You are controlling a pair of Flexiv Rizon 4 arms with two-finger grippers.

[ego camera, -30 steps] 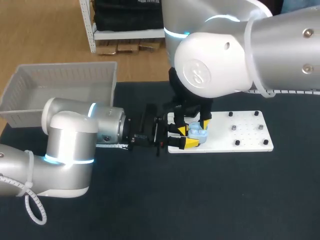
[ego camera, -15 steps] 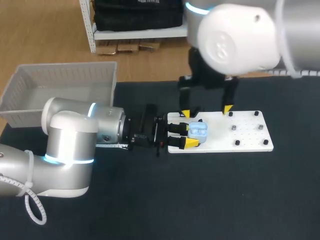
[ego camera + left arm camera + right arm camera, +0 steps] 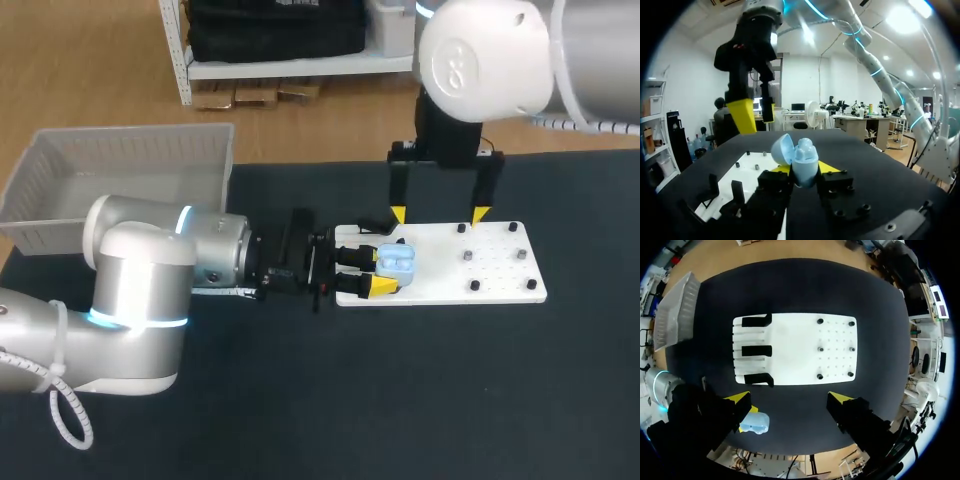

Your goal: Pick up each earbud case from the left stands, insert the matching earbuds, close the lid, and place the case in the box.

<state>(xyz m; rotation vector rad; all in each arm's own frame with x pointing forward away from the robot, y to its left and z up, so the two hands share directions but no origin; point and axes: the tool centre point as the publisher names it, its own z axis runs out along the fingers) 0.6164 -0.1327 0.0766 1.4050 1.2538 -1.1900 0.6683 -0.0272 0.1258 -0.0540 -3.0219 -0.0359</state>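
A light blue earbud case (image 3: pixel 398 262) with its lid open is held over the near left end of the white board (image 3: pixel 495 278). My left gripper (image 3: pixel 366 272) is shut on it from two sides. In the left wrist view the case (image 3: pixel 801 158) stands upright between the yellow fingertips (image 3: pixel 828 167). My right gripper (image 3: pixel 438 214) hangs open and wide above the board, apart from the case. From the right wrist the case (image 3: pixel 755 422) shows far below, beside one finger of my right gripper (image 3: pixel 790 400).
Three black stands (image 3: pixel 755 350) line the board's (image 3: pixel 795 347) left end, and small pegs (image 3: pixel 468 256) dot its right half. A white basket (image 3: pixel 120 180) sits at the table's far left. Dark table surface surrounds the board.
My right gripper opened wide, let go at the case, and moved level to the right. The left gripper kept still with the case.
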